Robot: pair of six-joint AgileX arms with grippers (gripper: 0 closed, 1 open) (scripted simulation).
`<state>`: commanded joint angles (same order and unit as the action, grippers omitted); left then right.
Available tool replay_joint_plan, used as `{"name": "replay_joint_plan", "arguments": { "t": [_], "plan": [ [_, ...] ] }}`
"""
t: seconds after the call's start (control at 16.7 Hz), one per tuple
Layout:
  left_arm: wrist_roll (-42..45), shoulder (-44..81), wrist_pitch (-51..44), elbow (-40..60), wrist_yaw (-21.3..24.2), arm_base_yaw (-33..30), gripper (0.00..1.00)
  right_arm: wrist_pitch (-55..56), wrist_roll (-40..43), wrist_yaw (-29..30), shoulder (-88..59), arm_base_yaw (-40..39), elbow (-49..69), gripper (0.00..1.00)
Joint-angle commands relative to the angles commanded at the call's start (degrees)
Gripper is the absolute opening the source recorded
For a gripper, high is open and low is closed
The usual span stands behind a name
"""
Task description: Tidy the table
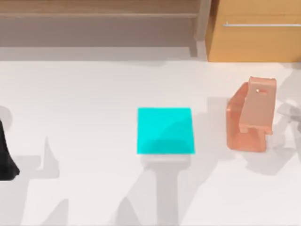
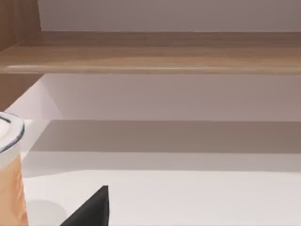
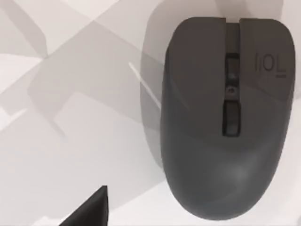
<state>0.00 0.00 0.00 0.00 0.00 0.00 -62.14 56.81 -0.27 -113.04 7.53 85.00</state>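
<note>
Nearest you on the white worktop (image 1: 94,197) lie long grey shadows, and at its left edge your left arm shows as a dark shape (image 1: 6,155); whether the left tool is open or closed you cannot tell. Your left wrist view takes in a dark fingertip (image 2: 91,209), an orange cylinder with a white, blue-lined rim (image 2: 10,169) standing on the worktop, and a wooden shelf (image 2: 150,52) beyond. In the middle of the worktop lies a cyan square mat (image 1: 165,131), flat and apart from everything else. To its right, well apart from the mat, stands a salmon-pink blocky object (image 1: 250,115) with a small hole near its upper end. Your right wrist view looks straight down on a dark grey computer mouse (image 3: 225,113) resting on the worktop, one dark fingertip (image 3: 91,209) beside it — you cannot tell the right tool's state either. Farthest back, a light-brown wooden cabinet (image 1: 254,42) with a metal handle (image 1: 261,24) stands at the right — the shelf runs along to its left.
</note>
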Motion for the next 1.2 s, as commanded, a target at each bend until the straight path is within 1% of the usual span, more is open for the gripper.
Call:
{"name": "replay_joint_plan", "arguments": {
  "t": [0.42, 0.72, 1.2],
  "plan": [
    [0.0, 0.0, 0.0, 0.0, 0.0, 0.0, 1.0, 14.8, -0.1, 0.0, -5.6, 0.0, -8.8, 1.0],
    [0.0, 0.0, 0.0, 0.0, 0.0, 0.0, 1.0, 16.2, 0.0, 0.0, -6.3, 0.0, -9.7, 1.0],
    [0.0, 0.0, 0.0, 0.0, 0.0, 0.0, 1.0, 16.2, 0.0, 0.0, -6.3, 0.0, -9.7, 0.4]
  ]
}}
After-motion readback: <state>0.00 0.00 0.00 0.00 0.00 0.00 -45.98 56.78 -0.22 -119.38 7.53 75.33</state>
